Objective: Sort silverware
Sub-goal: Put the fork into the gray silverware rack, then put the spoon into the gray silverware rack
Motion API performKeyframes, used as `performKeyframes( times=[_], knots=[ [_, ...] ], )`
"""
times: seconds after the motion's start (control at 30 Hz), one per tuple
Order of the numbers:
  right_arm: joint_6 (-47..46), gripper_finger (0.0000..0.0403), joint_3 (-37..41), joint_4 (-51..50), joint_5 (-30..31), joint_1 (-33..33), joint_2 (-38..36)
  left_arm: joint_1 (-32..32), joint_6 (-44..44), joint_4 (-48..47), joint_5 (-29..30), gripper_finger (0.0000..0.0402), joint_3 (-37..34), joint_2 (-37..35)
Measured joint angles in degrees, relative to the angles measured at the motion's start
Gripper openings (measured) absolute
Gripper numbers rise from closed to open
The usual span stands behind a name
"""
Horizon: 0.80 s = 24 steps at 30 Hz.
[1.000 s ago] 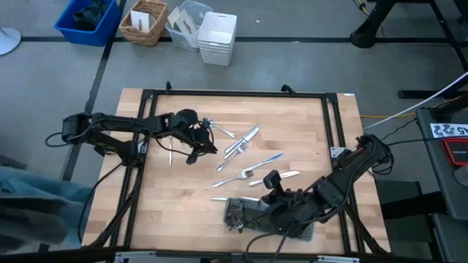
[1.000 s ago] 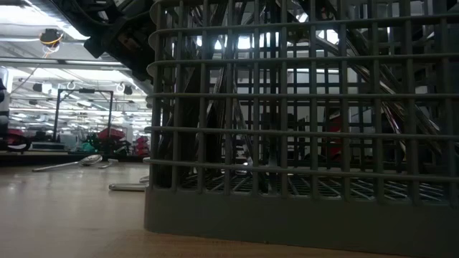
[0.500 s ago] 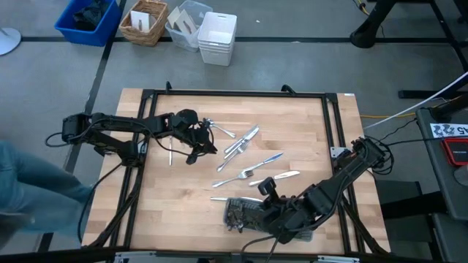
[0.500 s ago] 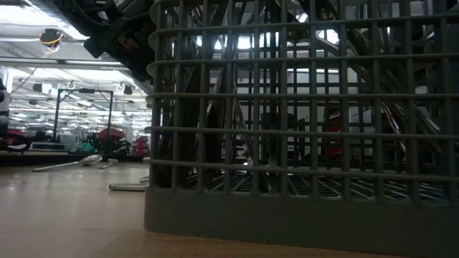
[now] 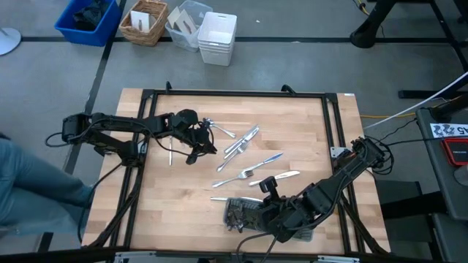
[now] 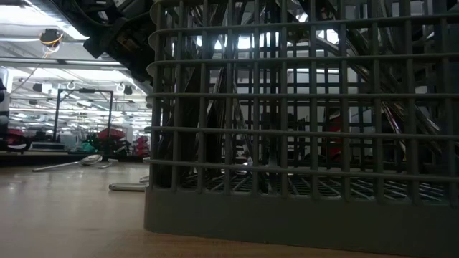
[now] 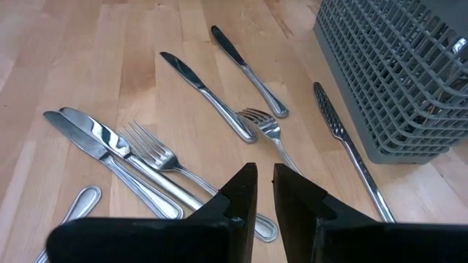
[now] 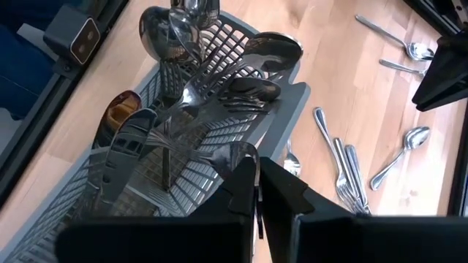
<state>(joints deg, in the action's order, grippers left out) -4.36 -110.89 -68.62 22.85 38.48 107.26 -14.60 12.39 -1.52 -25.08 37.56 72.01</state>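
Loose silverware (image 5: pixel 245 157), forks, knives and spoons, lies flat on the wooden table's middle; the left wrist view shows it (image 7: pixel 212 95) too. The grey mesh tray (image 5: pixel 235 212) stands near the front edge and holds several upright spoons and forks (image 8: pixel 197 80). My right gripper (image 5: pixel 256 215) hangs above the tray (image 8: pixel 292 95), fingers (image 8: pixel 245 179) closed on a thin piece of silverware. My left gripper (image 5: pixel 212 148) hovers left of the loose pieces, slightly open and empty (image 7: pixel 265 183). The low view is filled by the tray wall (image 6: pixel 301 143).
A black frame rail (image 5: pixel 234 93) runs around the table. Beyond the far edge stand a blue bin (image 5: pixel 88 18), a wicker basket (image 5: pixel 144 20) and white containers (image 5: pixel 216 36). A person's blue trouser leg shows at the left. Bare wood lies at the near left (image 5: pixel 175 212).
My right arm has sunk a little toward the tray and the near edge, and its wrist has rolled slightly. The person's trouser leg at the left has shifted. The silverware and my left arm have kept still.
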Motion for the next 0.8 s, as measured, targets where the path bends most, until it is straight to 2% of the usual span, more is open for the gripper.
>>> performKeyframes(
  times=[0.23, 0.47, 0.8],
  knots=[
    [-1.3, 0.0024, 0.0, 0.0, 0.0, 0.0, 0.0, 0.0, 0.0, 0.0, 0.0, 0.0040, 0.0, 0.0],
    [-1.4, 0.0055, 0.0, 0.0, 0.0, -0.6, 0.0, 0.0, 0.0, 0.0, 0.0, 0.0040, 0.0, 0.0],
    [-1.0, 0.0073, 0.0, -0.5, 0.3, -0.7, -0.1, 0.0, -2.1, -1.2, 0.1, 0.0040, 0.0, 0.0]
  ],
)
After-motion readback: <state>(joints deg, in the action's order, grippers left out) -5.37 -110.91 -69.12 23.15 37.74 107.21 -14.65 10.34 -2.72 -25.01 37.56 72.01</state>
